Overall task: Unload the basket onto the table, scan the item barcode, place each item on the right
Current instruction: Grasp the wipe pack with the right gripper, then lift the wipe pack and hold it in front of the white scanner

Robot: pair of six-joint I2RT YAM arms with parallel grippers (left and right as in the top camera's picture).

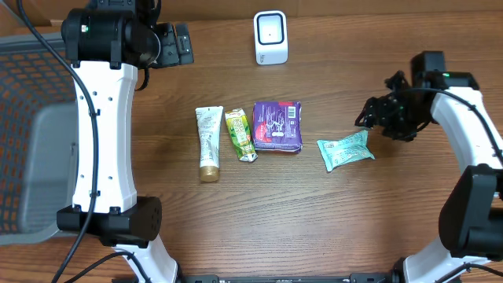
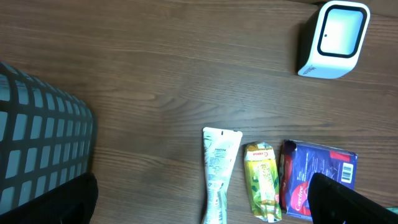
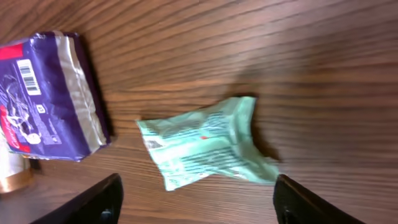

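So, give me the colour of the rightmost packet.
The packet is mint green; clearest in the right wrist view.

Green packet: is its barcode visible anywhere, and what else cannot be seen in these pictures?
- Green packet: no barcode shows; right wrist print blurred, overhead too small.
- Purple packet: cut by the right wrist view's left edge; a dark finger covers its corner in left wrist.
- Tube: cap end cut by left wrist's bottom edge.

The packet (image 3: 205, 146) was pale mint green with fine dark print and 1 red speck. The pouch (image 3: 46, 93) was purple with silver edges and a white barcode patch. The table (image 3: 249, 50) was dark brown wood grain. My 2 fingers (image 3: 99, 202) were black.
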